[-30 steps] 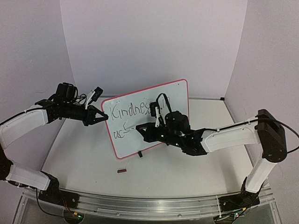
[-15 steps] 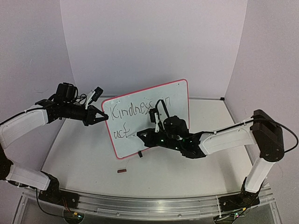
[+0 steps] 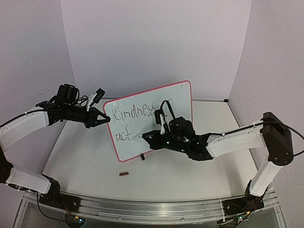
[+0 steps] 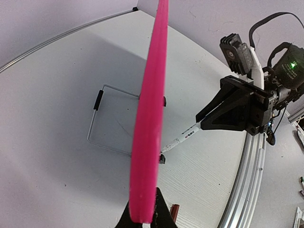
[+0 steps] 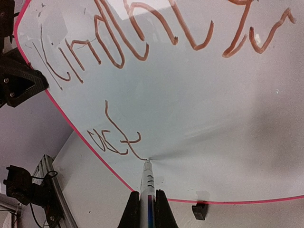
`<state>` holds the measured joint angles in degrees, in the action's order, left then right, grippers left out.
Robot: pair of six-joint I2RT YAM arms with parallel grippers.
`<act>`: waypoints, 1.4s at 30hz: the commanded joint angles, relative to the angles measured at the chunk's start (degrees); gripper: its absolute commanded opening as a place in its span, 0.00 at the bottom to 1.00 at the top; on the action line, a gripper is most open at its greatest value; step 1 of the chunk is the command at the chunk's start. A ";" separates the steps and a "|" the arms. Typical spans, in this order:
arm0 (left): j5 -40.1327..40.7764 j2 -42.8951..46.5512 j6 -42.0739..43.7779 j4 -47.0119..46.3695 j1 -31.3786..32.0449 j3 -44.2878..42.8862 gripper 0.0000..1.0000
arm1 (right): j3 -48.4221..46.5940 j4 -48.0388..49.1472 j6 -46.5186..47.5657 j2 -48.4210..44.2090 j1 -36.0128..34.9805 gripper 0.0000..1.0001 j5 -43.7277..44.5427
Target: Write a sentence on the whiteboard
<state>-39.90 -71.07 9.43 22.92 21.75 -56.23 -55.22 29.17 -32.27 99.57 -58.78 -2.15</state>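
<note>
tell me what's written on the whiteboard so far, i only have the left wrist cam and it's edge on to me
observer: the sentence on the whiteboard reads "Kindness" plus further letters on top, with "act" below.
operator: is the pen tip touching
observer: yes, in the right wrist view the marker in the right gripper meets the surface at the end of a stroke trailing from the t.
operator: where on the board is my gripper clamped
observer: the top view shows the left gripper on the left rim, beside the K.
</note>
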 commanded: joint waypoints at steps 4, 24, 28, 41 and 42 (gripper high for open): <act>2.81 -1.53 2.41 3.40 1.05 0.15 0.00 | 0.95 -1.13 2.29 -8.04 0.20 0.00 1.82; 2.96 -1.47 2.42 3.49 1.13 0.10 0.00 | -1.16 -1.49 1.61 -4.97 1.61 0.00 1.77; 2.99 -1.47 2.39 3.47 1.14 0.11 0.00 | -1.81 -1.06 1.60 -3.89 1.85 0.00 0.68; 3.05 -1.56 2.38 3.49 1.11 0.09 0.00 | -2.11 0.78 1.20 -2.92 2.88 0.00 -1.25; 3.01 -1.57 2.38 3.50 1.11 0.08 0.00 | -2.18 0.88 1.14 -2.79 2.95 0.00 -1.32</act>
<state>-39.86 -71.07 9.43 22.86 21.87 -56.23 -54.88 27.44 -30.57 95.66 -56.38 -2.72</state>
